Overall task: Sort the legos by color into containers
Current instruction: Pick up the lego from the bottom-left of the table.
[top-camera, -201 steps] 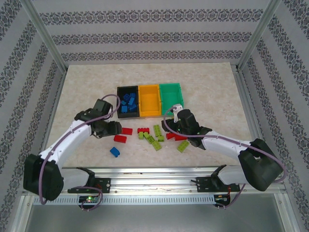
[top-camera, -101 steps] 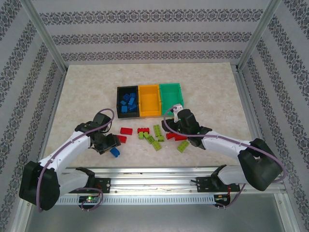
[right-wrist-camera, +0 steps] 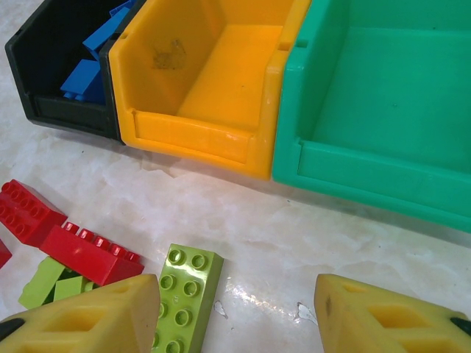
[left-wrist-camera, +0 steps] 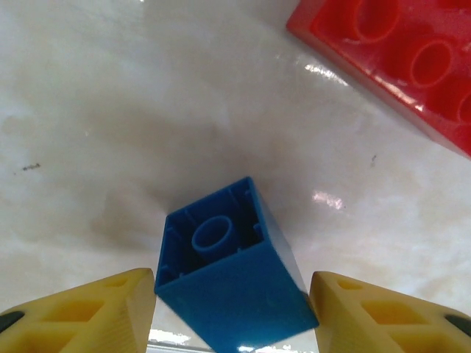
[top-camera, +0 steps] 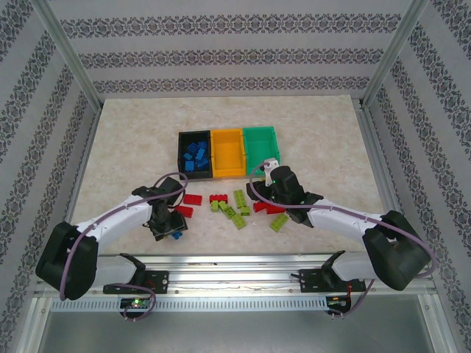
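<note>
Left jaws straddle blue studded plastic brick (left-wrist-camera: pixel 228 283)
Apart either side, ready to clamp; it belongs in black plastic bin (top-camera: pixel 182 156) with other blues. Right jaws apart, empty.

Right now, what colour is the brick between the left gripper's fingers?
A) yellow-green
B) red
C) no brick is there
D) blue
D: the left wrist view shows a blue brick on the table between the open yellow fingers of the left gripper.

Three containers (right-wrist-camera: pixel 199 140), roughly twenty legos (right-wrist-camera: pixel 184 294) in three colours.
</note>
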You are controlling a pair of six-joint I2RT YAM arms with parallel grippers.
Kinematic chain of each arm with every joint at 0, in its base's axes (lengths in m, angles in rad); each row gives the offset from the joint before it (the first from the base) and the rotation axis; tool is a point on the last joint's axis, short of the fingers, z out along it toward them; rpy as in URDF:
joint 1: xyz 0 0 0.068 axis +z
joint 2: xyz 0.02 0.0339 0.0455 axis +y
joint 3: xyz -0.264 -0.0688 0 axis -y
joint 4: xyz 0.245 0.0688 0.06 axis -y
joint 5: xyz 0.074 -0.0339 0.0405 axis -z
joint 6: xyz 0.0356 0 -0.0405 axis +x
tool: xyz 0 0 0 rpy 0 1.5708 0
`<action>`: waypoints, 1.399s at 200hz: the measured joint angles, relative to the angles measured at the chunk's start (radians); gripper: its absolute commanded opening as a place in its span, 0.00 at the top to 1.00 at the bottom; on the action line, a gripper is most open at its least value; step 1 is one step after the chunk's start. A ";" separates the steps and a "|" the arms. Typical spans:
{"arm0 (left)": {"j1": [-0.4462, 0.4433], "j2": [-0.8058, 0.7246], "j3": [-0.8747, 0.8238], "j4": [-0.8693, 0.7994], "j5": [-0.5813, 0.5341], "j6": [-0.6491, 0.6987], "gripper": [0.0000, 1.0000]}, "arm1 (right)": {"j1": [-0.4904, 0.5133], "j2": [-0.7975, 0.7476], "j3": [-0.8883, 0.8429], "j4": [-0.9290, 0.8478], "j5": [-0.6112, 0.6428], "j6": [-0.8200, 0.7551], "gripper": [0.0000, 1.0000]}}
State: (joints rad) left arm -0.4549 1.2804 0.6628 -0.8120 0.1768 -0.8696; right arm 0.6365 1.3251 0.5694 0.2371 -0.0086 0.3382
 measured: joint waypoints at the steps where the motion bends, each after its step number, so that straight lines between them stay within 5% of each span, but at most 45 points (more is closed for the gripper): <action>1: -0.001 0.003 0.002 0.000 -0.002 0.000 0.42 | 0.000 0.000 0.000 0.000 0.000 0.000 0.42; 104: -0.043 0.130 0.113 0.008 -0.046 0.040 0.64 | 0.000 0.000 0.000 0.000 0.000 0.000 0.41; 203: -0.043 0.129 0.138 0.010 -0.007 0.088 0.65 | -0.006 0.000 0.000 0.000 -0.001 0.003 0.41; 251: -0.042 0.121 0.383 -0.034 -0.048 0.174 0.68 | -0.006 0.000 0.000 0.000 -0.001 0.004 0.41; 280: -0.015 0.246 0.638 -0.078 -0.109 0.276 0.68 | -0.006 0.000 0.000 0.000 -0.003 0.003 0.41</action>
State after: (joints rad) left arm -0.4698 1.5265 1.3006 -0.8902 0.0681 -0.5934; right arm 0.6300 1.3251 0.5694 0.2367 -0.0120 0.3416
